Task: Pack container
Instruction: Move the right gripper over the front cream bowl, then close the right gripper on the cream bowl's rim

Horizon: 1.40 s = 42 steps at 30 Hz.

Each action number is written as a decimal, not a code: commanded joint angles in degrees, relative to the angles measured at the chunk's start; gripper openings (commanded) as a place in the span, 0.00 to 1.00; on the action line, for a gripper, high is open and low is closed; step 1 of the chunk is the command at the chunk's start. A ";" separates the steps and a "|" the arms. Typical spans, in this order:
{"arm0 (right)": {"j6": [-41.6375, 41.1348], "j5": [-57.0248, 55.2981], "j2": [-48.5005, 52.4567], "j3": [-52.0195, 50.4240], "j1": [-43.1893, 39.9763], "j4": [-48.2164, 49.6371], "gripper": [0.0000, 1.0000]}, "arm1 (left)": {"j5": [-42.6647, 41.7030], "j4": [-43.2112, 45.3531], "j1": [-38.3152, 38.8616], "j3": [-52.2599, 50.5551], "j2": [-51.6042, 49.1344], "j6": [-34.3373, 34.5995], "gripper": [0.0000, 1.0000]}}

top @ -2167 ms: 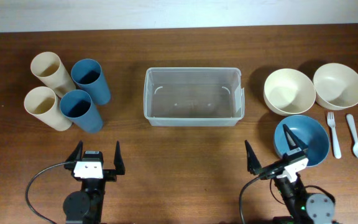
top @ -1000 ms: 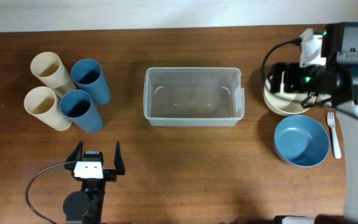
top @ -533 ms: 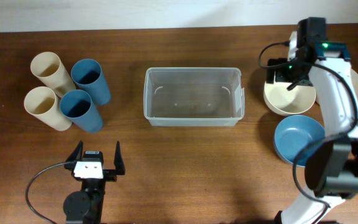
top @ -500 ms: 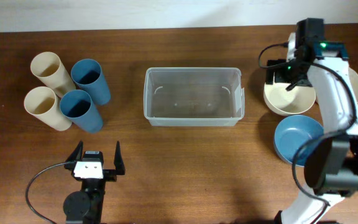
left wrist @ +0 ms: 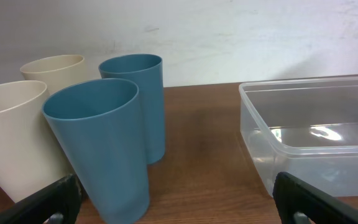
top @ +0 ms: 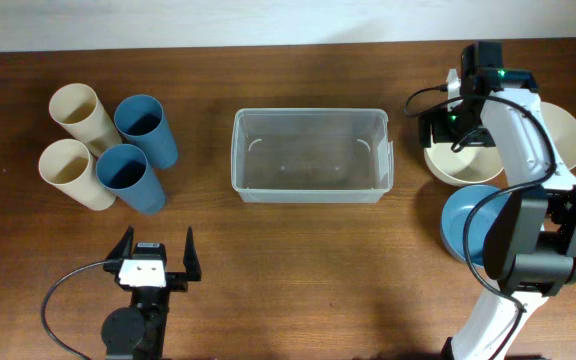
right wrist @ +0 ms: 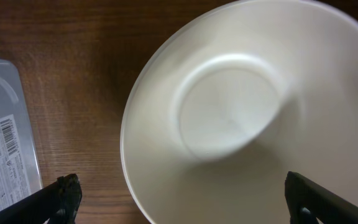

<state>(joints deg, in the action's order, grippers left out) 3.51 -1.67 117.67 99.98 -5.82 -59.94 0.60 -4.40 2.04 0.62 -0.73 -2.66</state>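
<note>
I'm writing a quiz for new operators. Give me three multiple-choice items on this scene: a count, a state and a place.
1. How many cups stand left of the container? A two, B four, C six.
2. The container is: A empty, B half full, C lidded.
3. The right end effector is: A over a cream bowl, B inside the container, C at the cups.
Answers: 1 B, two cream and two blue; 2 A, only its bare floor shows; 3 A, the right wrist view looks down into that bowl.

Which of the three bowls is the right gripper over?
The cream bowl beside the container. The right gripper hangs open above it; the other cream bowl sits farther right, the blue bowl nearer the robot.
</note>
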 commanded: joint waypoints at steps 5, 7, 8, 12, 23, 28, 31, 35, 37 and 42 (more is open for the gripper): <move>0.55 1.07 1.88 0.70 -0.13 -0.22 0.99 | -0.72 -0.37 -0.39 -0.11 0.44 -1.09 1.00; 0.57 1.05 1.99 0.55 -0.13 -0.31 0.99 | -0.72 -0.37 -0.39 -0.11 0.44 -1.09 1.00; 0.57 1.03 1.99 0.42 -0.13 -0.33 1.00 | -0.72 -0.37 -0.39 -0.11 0.44 -1.09 1.00; 0.57 1.25 1.99 -0.72 -0.13 0.02 1.00 | -0.72 -0.37 -0.39 -0.11 0.44 -1.09 1.00; 0.52 1.22 1.99 -4.22 0.59 1.97 1.00 | -0.72 -0.37 -0.39 -0.11 0.44 -1.09 1.00; 0.52 1.20 1.99 -5.55 1.75 3.26 1.00 | -0.72 -0.37 -0.39 -0.11 0.44 -1.09 1.00; 0.50 1.03 1.99 -7.67 2.21 5.03 1.00 | -0.72 -0.37 -0.39 -0.11 0.44 -1.09 1.00; 0.09 1.01 1.99 -9.57 2.23 6.56 1.00 | -0.72 -0.37 -0.39 -0.11 0.44 -1.09 1.00; 0.09 0.98 1.99 -9.84 2.23 6.82 1.00 | -0.72 -0.37 -0.39 -0.11 0.44 -1.09 1.00; 0.09 -0.33 1.99 -9.84 2.23 7.28 1.00 | -0.72 -0.37 -0.39 -0.11 0.44 -1.09 1.00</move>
<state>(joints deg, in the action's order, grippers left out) 3.62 -1.04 119.22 90.48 -3.92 -53.01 0.60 -4.40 2.04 0.62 -0.73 -2.66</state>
